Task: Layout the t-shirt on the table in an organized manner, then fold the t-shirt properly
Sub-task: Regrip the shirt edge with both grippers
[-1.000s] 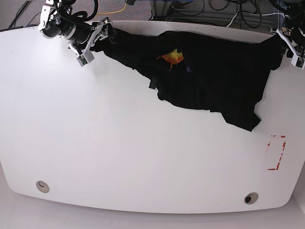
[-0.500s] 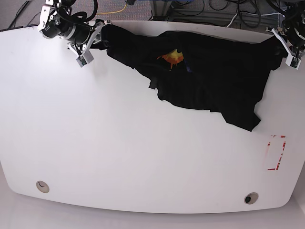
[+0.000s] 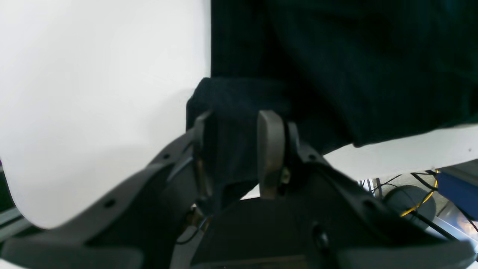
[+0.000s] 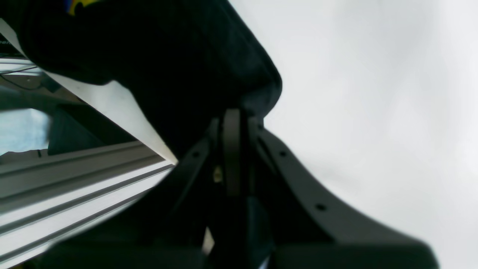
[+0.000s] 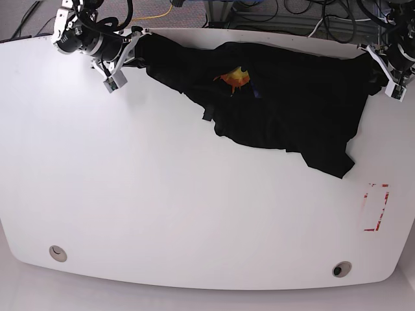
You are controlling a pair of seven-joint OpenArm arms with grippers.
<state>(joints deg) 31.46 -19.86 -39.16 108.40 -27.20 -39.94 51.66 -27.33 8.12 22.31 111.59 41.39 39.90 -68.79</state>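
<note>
The black t-shirt (image 5: 279, 97) is spread crumpled along the far edge of the white worktop (image 5: 162, 207). One corner is between the part-open left gripper (image 3: 233, 149) jaws; the opposite corner is clamped by the right gripper (image 4: 233, 123), jaws pressed together on cloth.

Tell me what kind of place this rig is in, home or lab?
Most likely a robotics lab or test bench: a bare white table with a red tape rectangle marked on it, loose cables and aluminium framing behind, and a t-shirt as the only workpiece.
</note>
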